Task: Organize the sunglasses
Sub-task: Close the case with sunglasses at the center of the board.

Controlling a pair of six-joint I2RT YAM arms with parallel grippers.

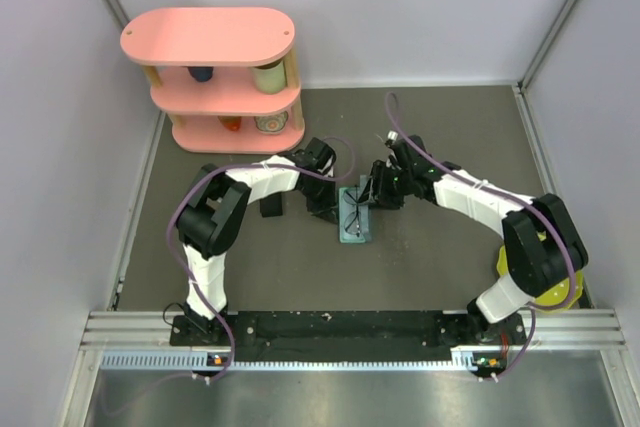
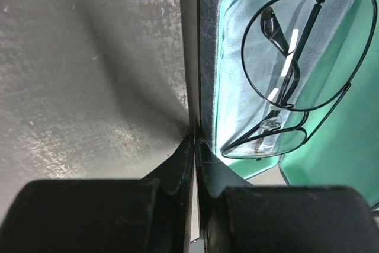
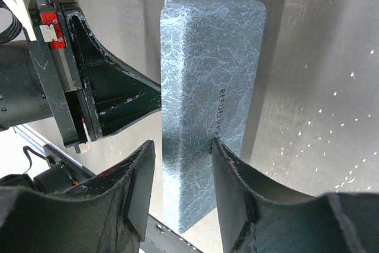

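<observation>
The wire-frame sunglasses (image 2: 308,57) lie folded on a light blue cloth (image 2: 237,93) inside the open grey-blue case (image 1: 355,227), which has a green lining. My left gripper (image 2: 193,137) is shut on nothing, its tips against the outside of that case's side; in the top view the left gripper (image 1: 336,209) is at the case's left. My right gripper (image 3: 180,164) is open, its fingers either side of the case's upright grey-blue lid (image 3: 207,87), not pressing it. In the top view the right gripper (image 1: 373,197) is at the case's right.
A black case (image 1: 272,205) stands just left of the left gripper. A pink shelf (image 1: 225,82) with cups is at the back left. A yellow object (image 1: 545,282) lies by the right arm's base. Walls close in on both sides.
</observation>
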